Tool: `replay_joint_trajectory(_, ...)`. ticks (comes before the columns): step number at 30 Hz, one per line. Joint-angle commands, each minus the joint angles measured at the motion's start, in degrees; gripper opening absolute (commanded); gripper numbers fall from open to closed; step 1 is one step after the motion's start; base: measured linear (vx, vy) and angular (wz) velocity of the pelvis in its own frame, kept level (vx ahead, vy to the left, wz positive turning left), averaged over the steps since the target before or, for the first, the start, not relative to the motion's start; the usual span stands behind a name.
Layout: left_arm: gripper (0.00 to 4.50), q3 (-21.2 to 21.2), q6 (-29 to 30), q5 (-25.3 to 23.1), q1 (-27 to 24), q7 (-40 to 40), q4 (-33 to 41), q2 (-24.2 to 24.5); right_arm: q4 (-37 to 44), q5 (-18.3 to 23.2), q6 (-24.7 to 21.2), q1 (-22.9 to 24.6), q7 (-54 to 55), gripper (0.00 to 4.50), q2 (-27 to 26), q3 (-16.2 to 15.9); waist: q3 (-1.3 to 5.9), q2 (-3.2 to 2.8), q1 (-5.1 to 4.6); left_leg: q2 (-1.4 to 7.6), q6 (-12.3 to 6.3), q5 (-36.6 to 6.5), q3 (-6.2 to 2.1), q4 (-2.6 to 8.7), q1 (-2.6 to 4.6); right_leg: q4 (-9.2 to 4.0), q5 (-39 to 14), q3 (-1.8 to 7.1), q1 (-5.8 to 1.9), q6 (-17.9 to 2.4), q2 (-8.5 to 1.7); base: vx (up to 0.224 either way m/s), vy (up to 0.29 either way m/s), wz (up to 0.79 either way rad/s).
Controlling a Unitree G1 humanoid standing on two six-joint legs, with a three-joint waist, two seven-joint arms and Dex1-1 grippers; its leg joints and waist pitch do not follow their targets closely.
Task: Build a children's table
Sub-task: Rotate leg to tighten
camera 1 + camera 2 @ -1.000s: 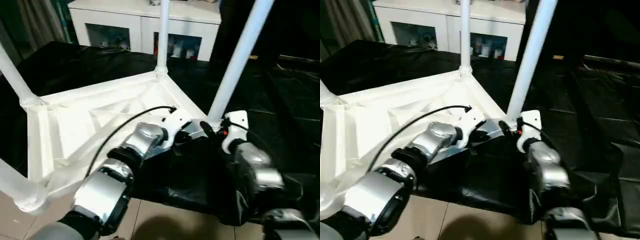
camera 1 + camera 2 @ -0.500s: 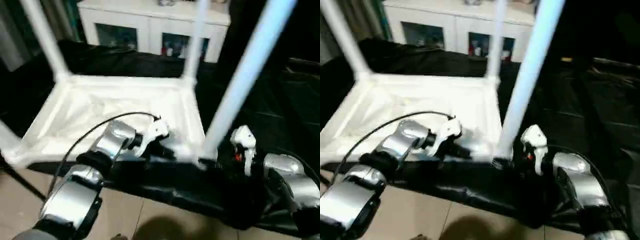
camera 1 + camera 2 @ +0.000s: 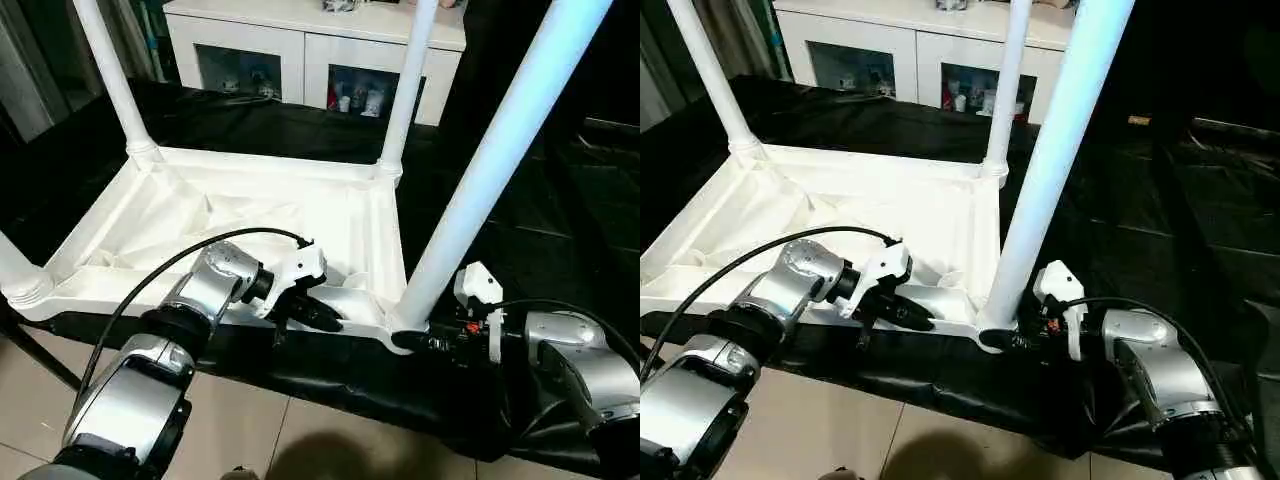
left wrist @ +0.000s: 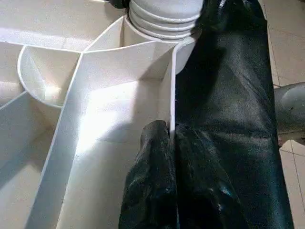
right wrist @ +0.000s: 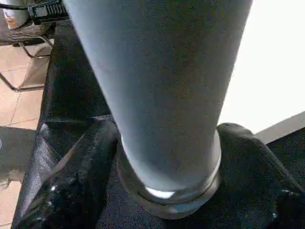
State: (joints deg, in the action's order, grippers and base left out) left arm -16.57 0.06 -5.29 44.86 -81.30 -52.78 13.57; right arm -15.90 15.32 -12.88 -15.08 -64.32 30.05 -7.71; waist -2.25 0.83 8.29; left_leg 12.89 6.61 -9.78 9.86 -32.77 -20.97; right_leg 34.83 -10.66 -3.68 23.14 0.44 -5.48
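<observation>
The children's table [image 3: 250, 215] lies upside down on the black surface [image 3: 520, 200], legs pointing up. The left claw [image 3: 318, 316] pinches the table's near rim wall, fingers [image 4: 152, 181] pressed either side of it. The right claw [image 3: 420, 343] is spread around the base of the near right leg [image 3: 490, 170], one finger on each side.

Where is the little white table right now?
The table lies upside down on the black work table, legs up, in front of the white cabinet.
</observation>
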Motion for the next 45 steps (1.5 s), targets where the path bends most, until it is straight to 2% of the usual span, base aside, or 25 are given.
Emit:
replay_joint_trajectory(1,0.00,0.5,0.3,2.2,-0.9,-1.5,0.3,-0.9,0.5,-0.1,-0.1,-0.5,-0.8,3.00,-0.2,-0.9,3.11,1.08,-0.19,0.22,-4.84,-10.7,0.63,3.51,0.14,-4.16,-10.7,1.81,-3.09,-11.9,-2.36,0.000,0.000,0.00)
replay_joint_trajectory(4,0.00,0.6,0.2,2.2,-1.1,-1.3,0.4,-0.8,0.2,-0.3,0.1,-0.4,-0.5,2.74,-0.4,-0.9,3.10,1.07,-0.14,0.18,-4.69,-10.9,0.63,3.51,0.15,-4.20,-10.9,1.81,-3.11,-11.7,-2.36,0.000,0.000,0.00)
replay_joint_trajectory(9,0.00,1.1,1.0,2.2,-0.9,0.6,0.5,-1.3,-1.4,-0.3,1.3,-0.3,3.2,2.68,-2.3,0.9,3.11,0.92,-0.23,0.18,-4.45,-11.2,0.61,3.54,0.11,-4.22,-11.4,1.80,-3.04,-11.8,-2.45,0.000,0.000,0.00)
replay_joint_trajectory(10,0.00,2.3,1.2,1.9,0.0,6.6,-1.3,-3.1,-6.8,-2.3,3.3,-1.7,14.0,2.67,-6.7,3.8,3.16,0.94,-0.39,0.17,-4.05,-11.4,0.62,3.53,0.18,-4.20,-11.9,1.84,-2.76,-11.7,-2.52,0.000,0.000,0.00)
replay_joint_trajectory(11,0.00,2.6,1.2,1.7,0.3,8.5,-1.8,-3.7,-8.0,-2.6,3.5,-2.0,16.9,2.67,-8.0,4.6,3.06,0.84,-0.50,0.16,-3.44,-12.0,0.59,3.65,0.27,-4.37,-12.9,1.80,-2.59,-11.7,-2.58,0.000,0.000,0.00)
replay_joint_trajectory(12,0.00,3.1,1.2,1.2,1.0,12.4,-3.1,-5.1,-10.6,-3.0,4.0,-2.7,23.1,2.67,-10.7,6.4,2.99,0.94,-1.03,-0.11,-2.00,-12.4,0.34,3.98,-0.21,-4.45,-15.6,1.63,-3.01,-10.6,-2.54,0.000,0.000,0.00)
replay_joint_trajectory(14,0.00,3.8,2.9,0.6,2.4,19.6,-5.3,-7.8,-13.3,-2.7,3.9,-3.7,33.0,2.66,-15.1,9.4,3.04,0.87,-1.74,-0.18,-0.99,-13.6,0.34,4.01,0.24,-4.86,-17.6,1.63,-2.78,-9.7,-2.41,0.000,0.000,0.00)
replay_joint_trajectory(15,0.00,3.9,3.1,0.5,2.5,20.5,-5.6,-8.1,-13.6,-2.6,3.9,-3.8,34.0,2.66,-15.5,9.7,3.03,0.58,-2.07,-0.15,-0.94,-13.7,0.49,3.88,0.60,-4.90,-16.5,1.87,-2.52,-10.1,-2.21,0.000,0.000,0.00)
replay_joint_trajectory(17,0.00,5.6,5.8,0.7,4.8,30.4,-8.6,-12.0,-16.1,-4.0,3.9,-5.4,47.0,2.66,-20.1,12.2,3.10,0.32,-2.28,-0.39,-0.90,-12.9,0.47,3.81,0.32,-4.78,-15.3,1.90,-2.73,-10.2,-2.10,0.000,0.000,0.00)
replay_joint_trajectory(18,0.00,6.0,5.9,0.7,5.3,32.8,-9.2,-12.9,-16.8,-4.1,3.8,-5.9,49.5,2.66,-21.0,12.7,3.25,-0.07,-2.34,-0.35,-0.58,-12.6,0.41,3.83,0.54,-4.73,-14.4,1.92,-2.72,-10.2,-2.13,0.000,0.000,0.00)
replay_joint_trajectory(19,0.00,6.0,5.9,0.6,5.6,33.9,-9.6,-13.5,-17.2,-4.0,3.9,-6.3,51.0,2.66,-21.7,13.0,3.26,0.10,-2.42,-0.41,-0.74,-12.5,0.49,3.74,0.50,-4.75,-13.7,1.94,-2.74,-10.3,-2.09,0.000,0.000,0.00)
replay_joint_trajectory(24,0.00,6.5,6.0,0.2,6.8,39.0,-11.4,-16.1,-19.6,-5.3,6.1,-8.6,55.7,2.66,-24.5,13.4,3.43,-0.17,-2.46,-0.63,-2.80,-11.2,0.52,3.59,0.29,-4.52,-9.4,1.89,-3.19,-10.6,-1.86,0.000,0.000,0.00)
replay_joint_trajectory(26,0.00,6.2,5.5,-0.4,7.3,39.9,-12.0,-17.0,-19.9,-6.6,7.7,-10.1,53.6,2.66,-25.2,11.9,3.44,-0.19,-2.50,-0.66,-2.89,-11.3,0.53,3.60,0.32,-4.59,-9.5,1.87,-3.17,-10.7,-1.85,0.000,0.000,0.00)
replay_joint_trajectory(27,0.00,5.9,5.1,-0.8,7.3,39.9,-12.2,-17.1,-19.6,-7.1,8.8,-10.4,51.5,2.66,-25.1,10.9,3.43,0.00,-2.46,-0.62,-3.16,-11.6,0.53,3.62,0.27,-4.63,-9.6,1.81,-3.23,-10.8,-1.87,0.000,0.000,0.00)
replay_joint_trajectory(29,0.00,5.6,4.8,-1.1,7.3,39.5,-12.2,-16.9,-19.1,-7.2,9.6,-10.4,49.8,3.22,-24.8,10.3,3.45,-0.02,-2.39,-0.56,-3.76,-11.3,0.52,3.58,0.26,-4.56,-8.7,1.84,-3.31,-11.0,-1.91,0.000,0.000,0.00)
replay_joint_trajectory(30,0.00,5.3,4.3,-1.3,7.1,38.5,-12.1,-16.2,-17.8,-5.8,9.8,-9.8,46.2,3.36,-24.1,10.2,3.44,0.29,-2.38,-0.59,-4.16,-11.0,0.57,3.55,0.17,-4.52,-8.2,1.82,-3.36,-11.1,-1.89,0.000,0.000,0.00)
replay_joint_trajectory(31,0.00,5.3,4.3,-1.3,7.0,38.4,-12.1,-16.2,-17.7,-5.8,9.8,-9.8,45.9,3.39,-24.0,10.2,3.43,0.21,-2.30,-0.60,-4.44,-10.9,0.53,3.55,0.17,-4.47,-8.1,1.77,-3.44,-11.2,-1.91,0.000,0.000,0.00)
replay_joint_trajectory(33,0.00,4.4,2.3,-1.7,6.3,34.8,-11.7,-14.2,-14.6,-3.2,9.2,-8.4,38.7,3.46,-20.9,9.4,3.41,0.88,-2.08,-0.48,-5.75,-10.1,0.62,3.44,-0.02,-4.60,-8.6,1.73,-3.47,-10.8,-2.08,0.000,0.000,0.00)
replay_joint_trajectory(35,0.00,4.1,1.4,-1.5,5.9,32.6,-11.2,-13.5,-13.7,-2.5,8.6,-8.0,35.8,3.82,-19.4,8.9,3.33,0.81,-1.84,-0.53,-6.56,-9.6,0.60,3.39,-0.16,-4.62,-8.9,1.68,-3.59,-10.7,-2.14,0.000,0.000,0.00)
replay_joint_trajectory(37,0.00,3.3,0.4,-0.8,4.5,25.7,-9.0,-11.0,-10.8,-2.3,6.8,-6.4,26.6,3.82,-13.8,6.4,3.23,1.32,-1.72,-0.57,-6.99,-9.3,0.65,3.36,-0.27,-4.71,-10.4,1.58,-3.68,-10.3,-2.14,0.000,0.000,0.00)
replay_joint_trajectory(38,0.00,3.3,0.4,-0.8,4.5,25.7,-9.0,-11.0,-10.8,-2.3,6.8,-6.4,26.6,3.92,-13.8,6.4,3.23,1.21,-1.55,-0.43,-7.10,-9.1,0.59,3.36,-0.21,-4.67,-10.4,1.65,-3.68,-10.3,-2.24,0.000,0.000,0.00)
replay_joint_trajectory(40,0.00,3.1,0.2,0.5,3.3,19.5,-6.9,-9.6,-9.5,-2.5,6.5,-5.4,21.8,3.92,-10.6,5.5,3.12,1.18,-1.67,-0.33,-7.24,-9.0,0.62,3.42,-0.30,-4.62,-10.5,1.72,-3.54,-10.6,-2.23,0.000,0.000,0.00)
replay_joint_trajectory(41,0.00,2.7,0.1,1.5,2.3,14.7,-5.0,-8.4,-8.5,-2.6,6.4,-4.7,18.7,3.92,-8.4,5.1,3.18,1.40,-1.47,-0.20,-7.16,-9.1,0.61,3.40,-0.07,-4.53,-10.8,1.70,-3.41,-11.0,-2.36,0.000,0.000,0.00)
replay_joint_trajectory(43,0.00,2.0,0.5,2.9,0.8,7.9,-1.9,-6.3,-5.8,-1.7,5.8,-2.9,13.1,3.92,-4.7,4.6,3.10,1.35,-1.29,0.05,-7.35,-9.1,0.75,3.38,0.12,-4.45,-10.2,1.82,-3.07,-12.0,-2.33,0.000,0.000,0.00)
replay_joint_trajectory(45,0.00,2.0,0.5,3.0,0.8,7.8,-1.9,-6.2,-5.8,-1.7,5.8,-2.9,13.0,3.92,-4.7,4.6,3.24,1.40,-0.86,0.11,-7.77,-8.5,0.79,3.19,0.19,-4.14,-8.2,1.93,-3.21,-12.4,-2.26,0.000,0.000,0.00)
